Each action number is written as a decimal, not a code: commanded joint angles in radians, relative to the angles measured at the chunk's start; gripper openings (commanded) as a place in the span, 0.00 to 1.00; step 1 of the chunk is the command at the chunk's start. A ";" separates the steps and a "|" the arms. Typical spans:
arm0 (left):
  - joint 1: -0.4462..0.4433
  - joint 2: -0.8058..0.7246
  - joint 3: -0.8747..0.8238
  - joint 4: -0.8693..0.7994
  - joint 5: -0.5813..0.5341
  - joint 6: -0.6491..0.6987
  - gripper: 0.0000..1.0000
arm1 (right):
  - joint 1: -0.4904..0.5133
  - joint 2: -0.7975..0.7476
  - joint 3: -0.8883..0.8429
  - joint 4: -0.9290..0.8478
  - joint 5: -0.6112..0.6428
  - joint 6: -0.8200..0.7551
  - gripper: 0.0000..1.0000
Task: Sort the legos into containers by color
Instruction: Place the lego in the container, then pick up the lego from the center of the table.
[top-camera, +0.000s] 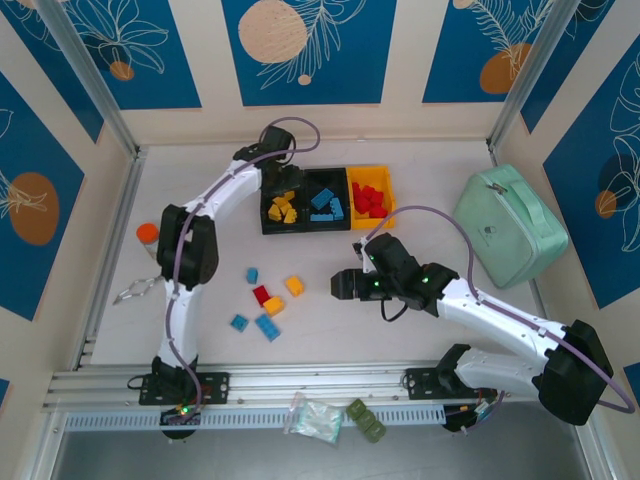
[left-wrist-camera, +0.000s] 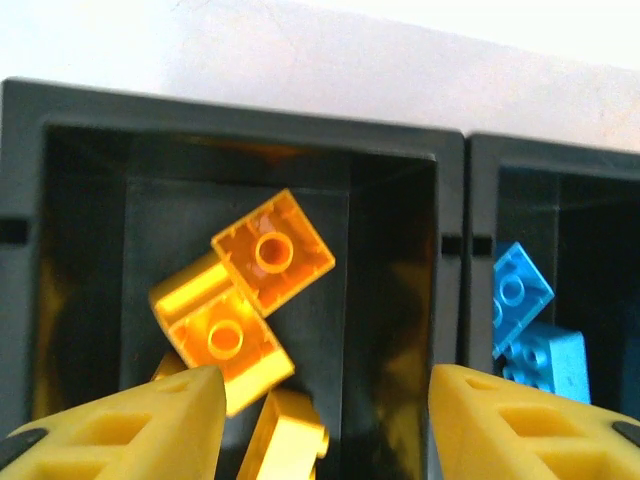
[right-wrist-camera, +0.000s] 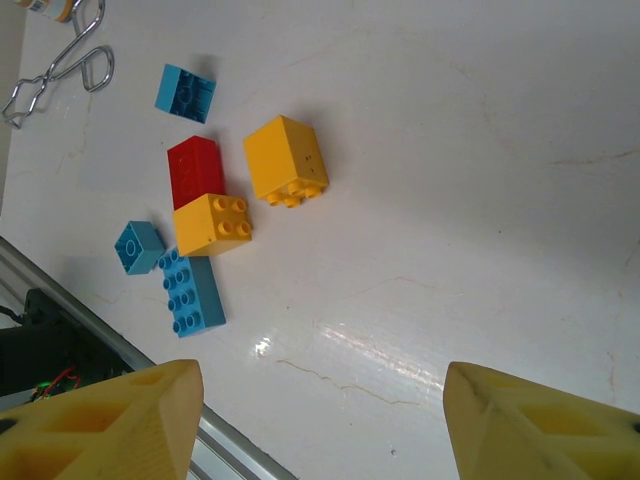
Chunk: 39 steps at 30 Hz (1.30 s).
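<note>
Left claw (left-wrist-camera: 325, 390) hangs over the left black bin (top-camera: 264, 212) at the far side of the bench (top-camera: 330, 345). On its wrist camera I see the two yellow fingers (left-wrist-camera: 130, 425) standing apart with nothing between them: released. Below it the bin floor carries yellow-orange bricks (left-wrist-camera: 272, 252): an orange piece, hollow side up, lies partly over a yellow one, and another yellow piece sits at the lower edge of the view. The middle black bin (top-camera: 325, 229), joined on the right, holds blue bricks (top-camera: 327, 203). The yellow bin (top-camera: 389, 190) at the right end of the row holds red bricks (top-camera: 368, 198). Right claw (top-camera: 343, 285) hovers above open bench on the near side of the bins, pointing left. Its fingers (right-wrist-camera: 110, 425) are also spread and empty. Six loose bricks lie on the bench between the two arms. A small blue brick (right-wrist-camera: 185, 92) lies a little apart from the others. A red brick (right-wrist-camera: 196, 172) touches a yellow brick (right-wrist-camera: 212, 224). A second yellow block (right-wrist-camera: 286, 160) lies on its side just beside the red one. A long blue brick (right-wrist-camera: 190, 290) rests against the yellow brick, and a blue cube (right-wrist-camera: 138, 247) sits just beside it. Off-task items: an orange-capped jar (top-camera: 147, 235) and wire tongs (top-camera: 135, 292) near the left wall, a mint-green case (top-camera: 510, 225) on the right, and a green lump (top-camera: 366, 420) and a clear bag (top-camera: 315, 418) at the front rail.
</note>
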 joint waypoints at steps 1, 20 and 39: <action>-0.002 -0.133 -0.074 0.019 0.050 0.005 0.56 | -0.003 0.001 0.030 -0.015 -0.004 -0.023 0.65; -0.131 -0.507 -0.582 -0.004 0.137 0.017 0.62 | -0.008 -0.051 0.052 -0.128 0.007 -0.088 0.65; -0.329 -0.528 -0.864 0.067 0.068 -0.312 0.70 | 0.015 -0.084 -0.013 -0.087 0.017 -0.044 0.65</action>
